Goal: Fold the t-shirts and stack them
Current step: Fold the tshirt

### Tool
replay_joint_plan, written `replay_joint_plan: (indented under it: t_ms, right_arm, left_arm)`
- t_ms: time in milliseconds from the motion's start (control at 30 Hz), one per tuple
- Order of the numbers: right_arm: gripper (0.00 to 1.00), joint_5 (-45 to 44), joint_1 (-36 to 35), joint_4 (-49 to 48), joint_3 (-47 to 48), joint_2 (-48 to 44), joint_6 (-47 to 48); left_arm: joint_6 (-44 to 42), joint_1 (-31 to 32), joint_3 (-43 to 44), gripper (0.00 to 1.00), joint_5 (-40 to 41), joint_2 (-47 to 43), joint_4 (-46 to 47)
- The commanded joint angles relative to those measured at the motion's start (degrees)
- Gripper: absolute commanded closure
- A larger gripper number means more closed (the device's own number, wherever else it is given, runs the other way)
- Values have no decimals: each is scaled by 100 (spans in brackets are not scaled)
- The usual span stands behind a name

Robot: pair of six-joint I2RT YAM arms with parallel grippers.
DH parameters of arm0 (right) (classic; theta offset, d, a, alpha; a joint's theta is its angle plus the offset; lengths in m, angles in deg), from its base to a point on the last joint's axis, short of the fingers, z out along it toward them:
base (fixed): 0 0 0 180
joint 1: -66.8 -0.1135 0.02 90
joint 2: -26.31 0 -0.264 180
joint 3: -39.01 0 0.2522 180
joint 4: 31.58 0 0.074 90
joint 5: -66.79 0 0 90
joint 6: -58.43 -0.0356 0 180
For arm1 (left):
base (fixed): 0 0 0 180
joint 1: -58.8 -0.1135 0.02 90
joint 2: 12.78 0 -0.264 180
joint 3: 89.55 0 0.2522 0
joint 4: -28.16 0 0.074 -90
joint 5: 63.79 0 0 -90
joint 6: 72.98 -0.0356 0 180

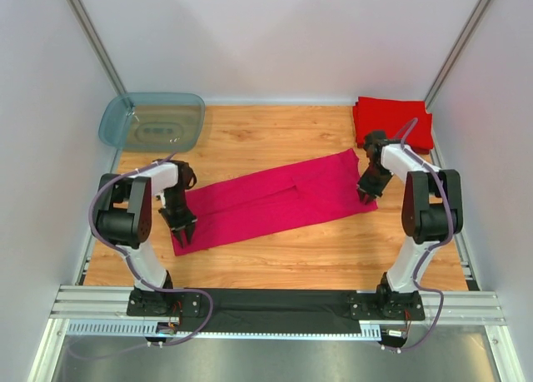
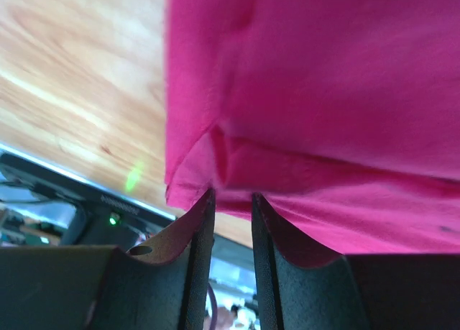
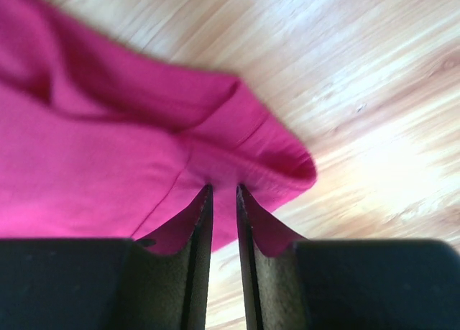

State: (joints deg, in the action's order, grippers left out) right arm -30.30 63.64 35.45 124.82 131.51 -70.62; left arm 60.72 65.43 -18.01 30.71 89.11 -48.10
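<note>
A magenta-pink t-shirt [image 1: 275,200] lies folded into a long strip, slanting across the middle of the wooden table. My left gripper [image 1: 183,232] is at its lower left corner. In the left wrist view the cloth [image 2: 323,93] bunches between the fingertips of that gripper [image 2: 233,195], part open at the hem. My right gripper [image 1: 366,192] is at the strip's right end. In the right wrist view its narrow jaws [image 3: 223,188] pinch a lifted fold of the same shirt [image 3: 93,165]. A stack of folded red t-shirts [image 1: 393,122] rests at the back right.
A translucent blue-grey plastic tub [image 1: 152,120] sits at the back left corner. White walls with metal posts close in the table on three sides. A black strip and aluminium rails [image 1: 275,303] run along the near edge between the arm bases.
</note>
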Motion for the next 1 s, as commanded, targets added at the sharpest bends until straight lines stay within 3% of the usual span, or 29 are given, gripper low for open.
replay_joint_plan:
  t_ms: [0, 100, 267, 433, 633, 833, 967]
  right_arm:
    - [80, -477, 130, -256, 204, 254, 239]
    - [80, -688, 228, -195, 449, 491, 380]
    - [79, -1013, 428, -177, 810, 764, 556]
    - [78, -953, 614, -309, 1653, 1298, 907]
    - [73, -592, 571, 147, 2462, 1459, 917]
    - [66, -197, 509, 412, 2147, 721, 715]
    - [61, 269, 439, 79, 1341, 177, 513]
  left_arm:
    - [287, 13, -196, 66, -402, -133, 1]
    - [367, 92, -4, 66, -887, -728, -192]
    - [-115, 136, 1129, 65, -722, -1250, -421]
    - [-827, 136, 1692, 65, -800, -759, -167]
    - [-864, 136, 1667, 66, -801, 85, 62]
    - [-574, 136, 1359, 66, -134, 779, -76]
    - [-398, 93, 1228, 67, 463, 1070, -464]
